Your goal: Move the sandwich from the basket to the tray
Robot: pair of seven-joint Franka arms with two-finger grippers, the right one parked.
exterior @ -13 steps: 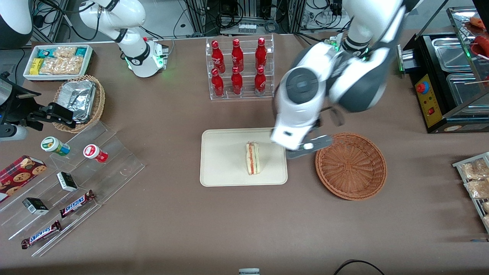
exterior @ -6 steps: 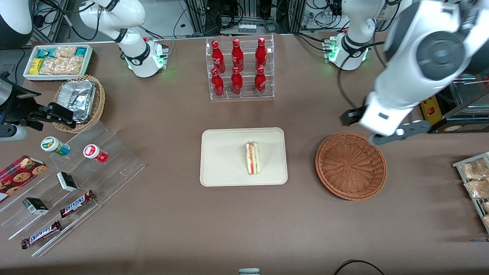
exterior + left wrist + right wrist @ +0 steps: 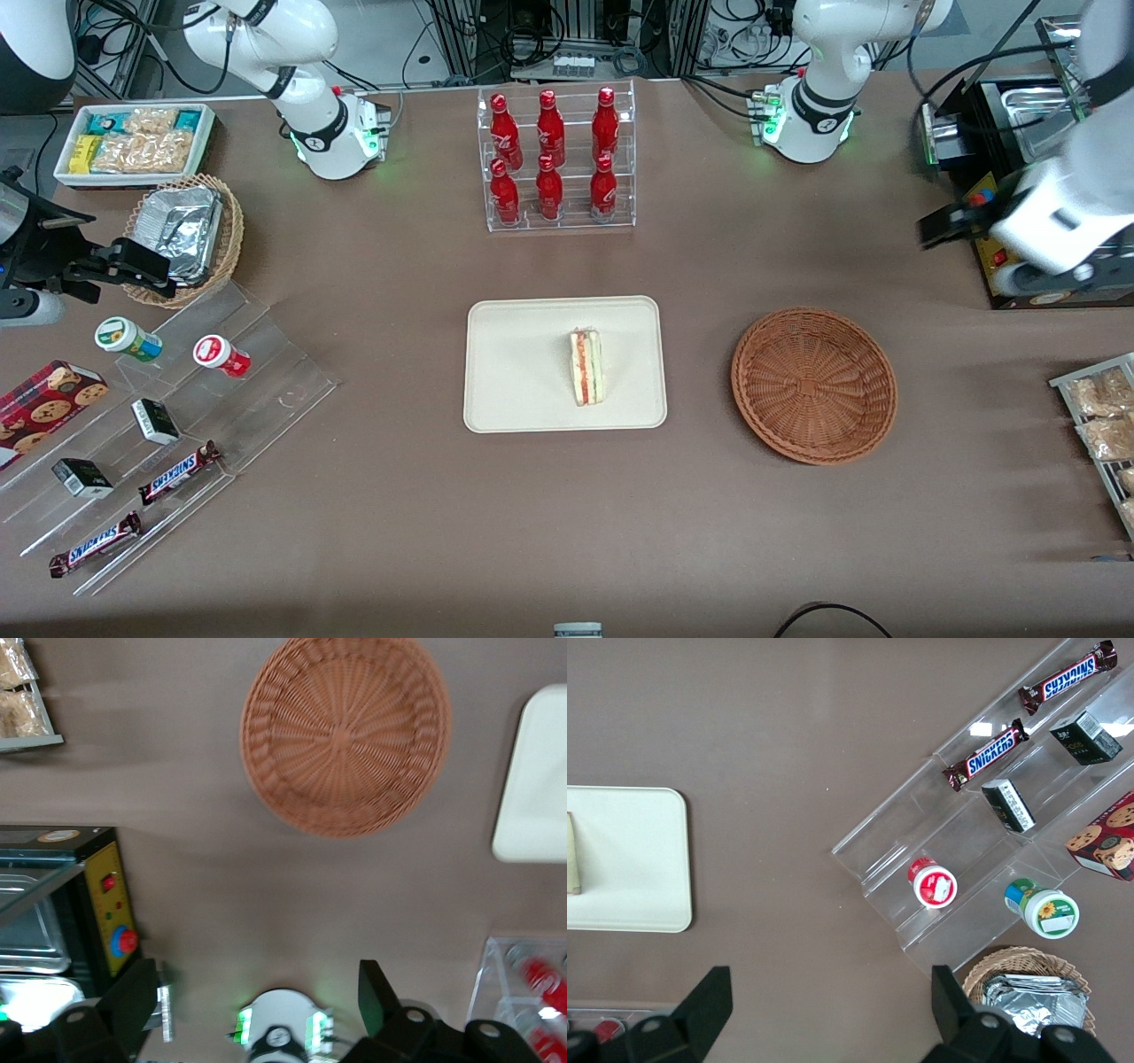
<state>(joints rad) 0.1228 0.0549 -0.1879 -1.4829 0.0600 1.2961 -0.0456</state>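
High above the black food warmer (image 3: 1041, 186) at the working arm's end of the table, the gripper (image 3: 257, 1005) is seen with its fingers (image 3: 135, 1003) spread wide and nothing held between them. Well apart from it, the round reddish-brown wicker basket (image 3: 814, 385) lies with nothing in it, as is shown plainly in the left wrist view (image 3: 345, 734).

Beside the basket, toward the parked arm's end, the cream tray (image 3: 514, 372) is set flat on the brown table (image 3: 567, 514). The wrapped sandwich (image 3: 586, 367) stands on the tray on its edge, filling layers upward, nearer the basket than the tray's middle and inside the rim.

The placement is judged to be done. Little risk is left: the wedge, balanced on a narrow edge, could be tipped flat by a knock to the table, and the warmer's raised lid could be struck by the arm if it were swung low in parking.
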